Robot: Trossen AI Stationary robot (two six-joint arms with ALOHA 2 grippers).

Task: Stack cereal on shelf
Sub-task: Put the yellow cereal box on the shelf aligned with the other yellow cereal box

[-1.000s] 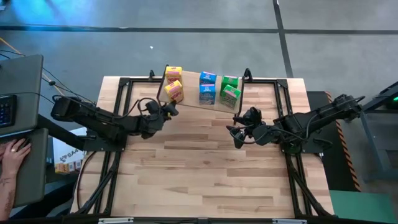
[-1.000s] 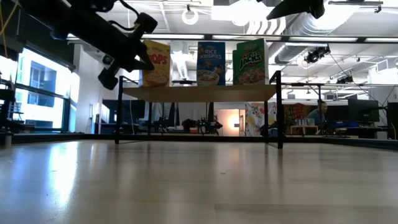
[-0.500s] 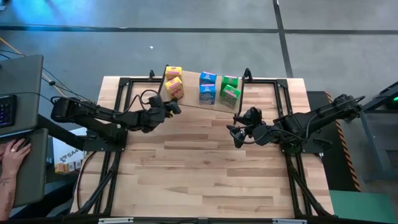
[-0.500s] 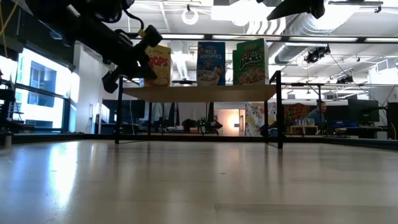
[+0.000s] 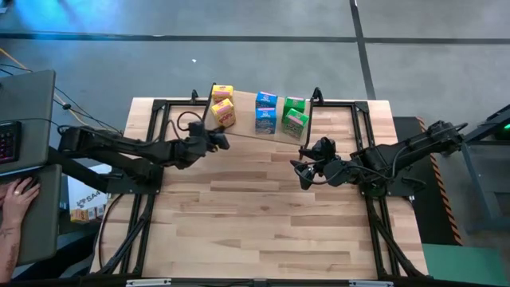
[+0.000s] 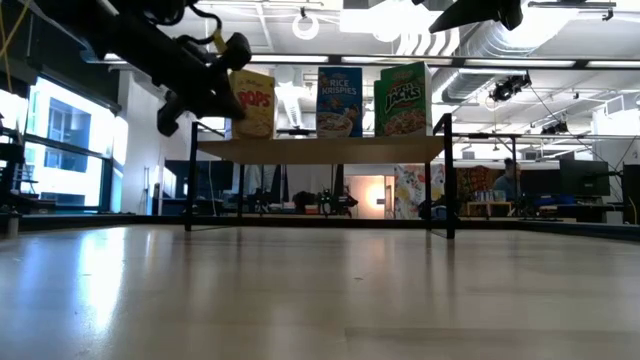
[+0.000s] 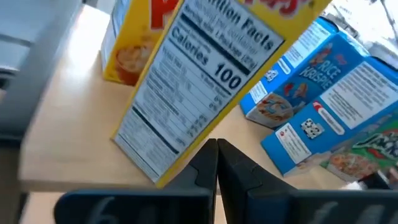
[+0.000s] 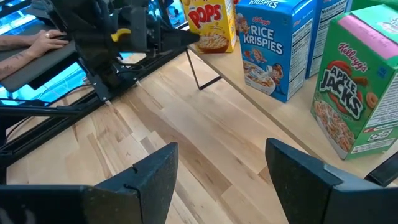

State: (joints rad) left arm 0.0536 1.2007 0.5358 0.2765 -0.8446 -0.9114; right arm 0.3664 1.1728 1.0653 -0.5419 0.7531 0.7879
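All six cereal boxes sit on the shelf (image 5: 255, 131) at the far edge of the worktop (image 5: 255, 215): two yellow Pops boxes (image 5: 222, 107) on the left, two blue Rice Krispies boxes (image 5: 265, 112) in the middle, two green Apple Jacks boxes (image 5: 294, 116) on the right. The left end effector (image 5: 219, 141) hangs just in front of the nearer yellow box (image 7: 211, 81), its fingers (image 7: 211, 163) pressed together and gripping nothing. The right end effector (image 5: 300, 170) hovers over the worktop in front of the green boxes, a little way off the shelf, its fingers (image 8: 155, 177) spread wide and empty. A person's hand (image 5: 17, 195) rests at a desk off the left side.
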